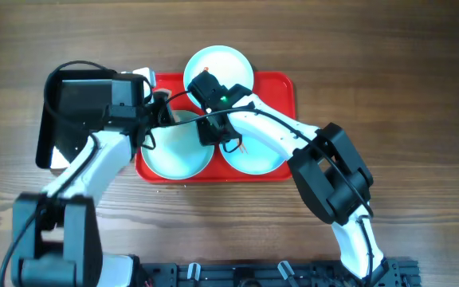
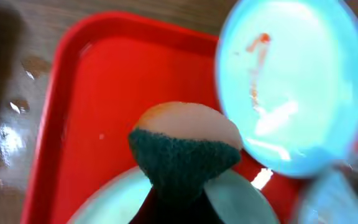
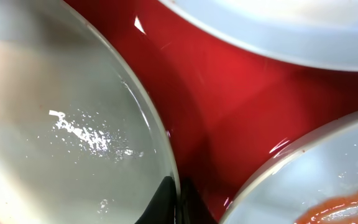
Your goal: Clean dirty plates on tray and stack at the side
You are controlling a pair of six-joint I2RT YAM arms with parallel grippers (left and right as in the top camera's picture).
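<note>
The red tray (image 1: 281, 88) holds three pale plates. The back plate (image 1: 217, 68) has an orange smear. The front right plate (image 1: 257, 155) has an orange smear, which also shows in the right wrist view (image 3: 328, 186). My right gripper (image 1: 212, 131) is shut on the rim of the wet front left plate (image 1: 174, 155), as the right wrist view (image 3: 178, 202) shows. My left gripper (image 1: 156, 115) is shut on a green-and-tan sponge (image 2: 182, 146) just above that plate (image 2: 117, 199). A smeared plate (image 2: 291, 81) lies beyond the sponge.
A black tray (image 1: 70, 119) sits left of the red tray, partly under my left arm. A small white part of my left arm shows over the red tray's back left corner. Bare wood table surrounds the trays.
</note>
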